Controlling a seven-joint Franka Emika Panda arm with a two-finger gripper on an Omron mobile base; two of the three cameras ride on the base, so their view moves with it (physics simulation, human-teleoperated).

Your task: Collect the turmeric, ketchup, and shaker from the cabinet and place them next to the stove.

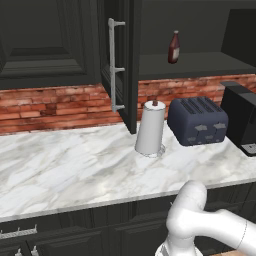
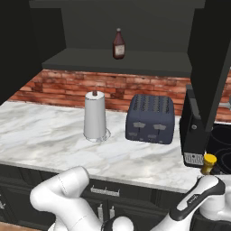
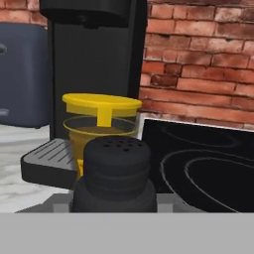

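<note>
Red ketchup point(image 1: 173, 47) stood in cabinet point(image 2: 135, 63); shaker point(image 3: 115, 171) before turmeric point(image 3: 101, 126) beside stove point(image 3: 198, 163); tool state unclear.

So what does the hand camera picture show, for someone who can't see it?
Up close, a dark grey shaker with holes in its top stands in front of the yellow-lidded turmeric jar. Behind them are a black coffee machine and a brick wall, with the black stove to the right and a blue toaster at the left.

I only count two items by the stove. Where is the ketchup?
The ketchup stands alone on the open cabinet shelf, above the toaster and paper towel roll.
</note>
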